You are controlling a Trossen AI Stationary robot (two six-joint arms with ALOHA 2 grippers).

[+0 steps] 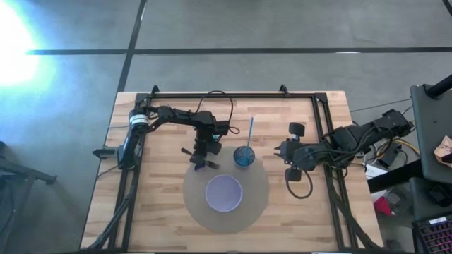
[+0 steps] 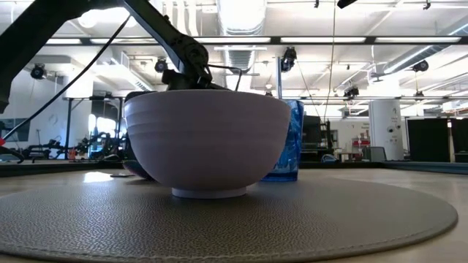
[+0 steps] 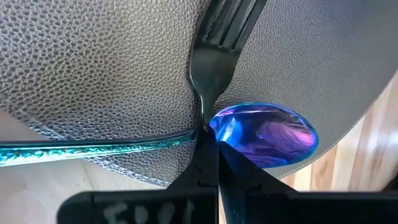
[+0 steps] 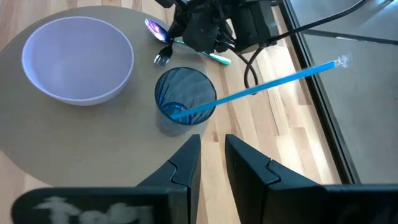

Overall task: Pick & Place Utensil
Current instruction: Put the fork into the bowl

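While the left gripper (image 1: 203,156) is shut tight right over the fork (image 3: 213,59) & spoon (image 3: 266,134) on the mat (image 1: 260,185), nothing's lifted yet; right gripper (image 1: 281,150) waits, fingers narrow, holding nothing.

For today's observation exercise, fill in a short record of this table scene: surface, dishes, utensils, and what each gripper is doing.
surface: round grey mat on a wooden table
dishes: light purple bowl on the mat; blue cup holding a blue straw
utensils: fork and spoon at the mat's edge
left gripper: shut, down at the fork and spoon
right gripper: empty, beside the cup
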